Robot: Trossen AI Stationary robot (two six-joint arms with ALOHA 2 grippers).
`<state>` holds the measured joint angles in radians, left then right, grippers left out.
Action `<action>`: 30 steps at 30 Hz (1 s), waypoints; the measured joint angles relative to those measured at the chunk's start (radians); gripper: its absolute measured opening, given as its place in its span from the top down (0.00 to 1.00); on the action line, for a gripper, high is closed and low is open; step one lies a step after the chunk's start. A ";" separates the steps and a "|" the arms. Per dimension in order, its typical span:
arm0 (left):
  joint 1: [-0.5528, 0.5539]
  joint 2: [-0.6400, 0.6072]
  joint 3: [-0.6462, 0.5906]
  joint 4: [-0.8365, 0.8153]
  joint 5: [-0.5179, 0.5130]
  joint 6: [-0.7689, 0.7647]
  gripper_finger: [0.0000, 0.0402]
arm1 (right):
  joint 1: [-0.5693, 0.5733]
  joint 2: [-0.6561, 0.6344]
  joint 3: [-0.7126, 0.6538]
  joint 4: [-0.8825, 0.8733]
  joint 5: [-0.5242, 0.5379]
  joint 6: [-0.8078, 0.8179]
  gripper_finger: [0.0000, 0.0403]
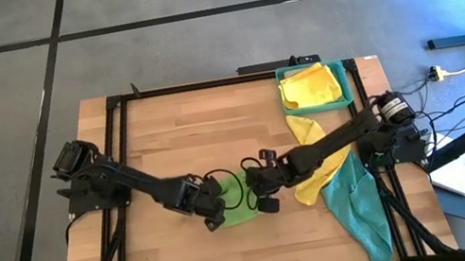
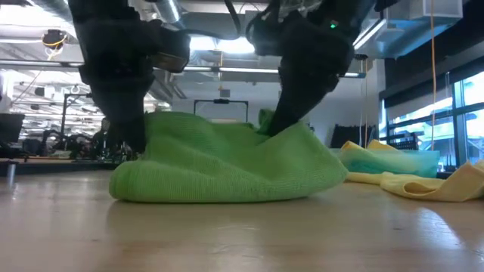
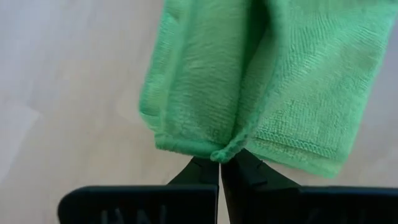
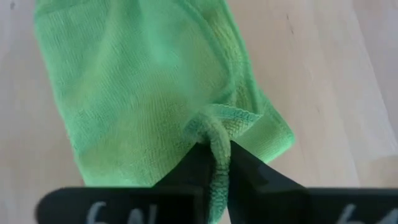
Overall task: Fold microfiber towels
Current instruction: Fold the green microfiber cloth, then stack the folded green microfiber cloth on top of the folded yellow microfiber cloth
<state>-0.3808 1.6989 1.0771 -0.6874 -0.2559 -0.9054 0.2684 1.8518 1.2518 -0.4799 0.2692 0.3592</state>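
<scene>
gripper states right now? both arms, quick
Left gripper: shut, pinching an edge of the bright green towel.
Right gripper: shut on a bunched fold of the same towel.

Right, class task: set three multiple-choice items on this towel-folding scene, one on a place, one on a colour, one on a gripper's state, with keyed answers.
1. Where is the teal tray?
A. The table's far right corner
B. The near left corner
C. The floor

2. What colour is the towel between the two grippers?
A. Teal
B. Yellow
C. Bright green

3. The left gripper is:
A. Wide open
B. Shut on the bright green towel's edge
C. Shut on nothing

Answers:
1. A, high view shows it there, holding a yellow towel.
2. C, all views.
3. B, its wrist view shows the hem pinched.
</scene>
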 joint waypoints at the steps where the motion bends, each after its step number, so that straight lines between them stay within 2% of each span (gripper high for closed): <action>1: 0.004 0.000 0.000 -0.005 -0.012 0.000 1.00 | -0.007 0.004 0.000 0.007 0.000 0.000 0.90; 8: 0.030 0.000 -0.009 -0.010 -0.038 0.002 0.99 | -0.037 0.034 0.000 0.018 -0.005 -0.005 0.85; 15: 0.028 0.000 -0.010 -0.014 -0.038 -0.001 0.88 | -0.052 0.041 0.000 0.022 -0.001 -0.006 0.78; 22: 0.025 0.000 -0.010 -0.080 -0.038 -0.064 0.80 | -0.060 0.041 0.000 0.022 0.025 -0.029 0.61; 30: -0.010 0.000 -0.010 -0.053 0.013 -0.136 0.79 | -0.084 0.037 0.005 -0.073 0.052 -0.031 0.41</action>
<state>-0.3905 1.6993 1.0669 -0.7407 -0.2430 -1.0415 0.1847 1.8891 1.2565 -0.5525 0.3207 0.3280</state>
